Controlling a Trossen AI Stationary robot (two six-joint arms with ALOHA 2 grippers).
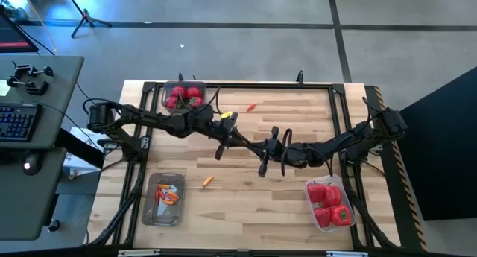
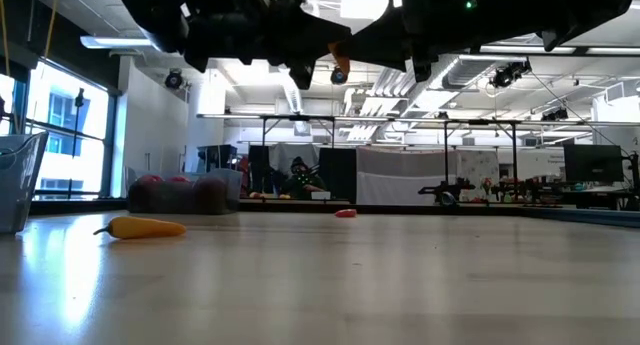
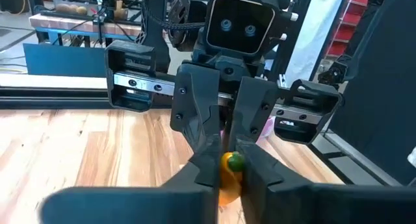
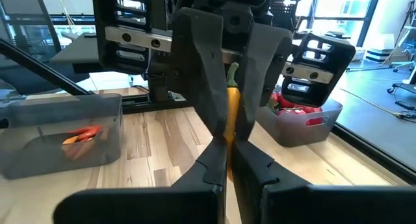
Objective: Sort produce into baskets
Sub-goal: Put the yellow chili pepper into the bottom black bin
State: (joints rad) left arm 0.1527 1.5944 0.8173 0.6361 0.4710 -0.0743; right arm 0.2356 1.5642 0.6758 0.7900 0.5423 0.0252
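Overhead, the counts and positions are as follows.

1. Three clear tubs stand on the table (image 1: 246, 212). The tub of round red fruits (image 1: 184, 95) is at the far left and holds about four. The tub of slim pieces (image 1: 165, 197) is at the near left; its orange and red pieces are too small to count. The tub of bell peppers (image 1: 330, 203) is at the near right and holds four.
2. Two slim pieces lie loose on the wood: an orange piece (image 1: 208, 181) beside the near-left tub and a small red piece (image 1: 251, 106) near the far edge. A third, the held orange pepper (image 3: 229, 167), is off the table.
3. The high view shows both arms meeting over the middle of the table, but the held orange pepper is hidden there. The low view shows it as a scrap of orange high above the wood between the dark arms. Only the wrist views show its green stem.
4. The left gripper (image 3: 227, 177) has its fingers clamped on the pepper's body. The right gripper (image 4: 227, 162), facing it, has its fingers pressed together beside the pepper, so only the left one holds it.
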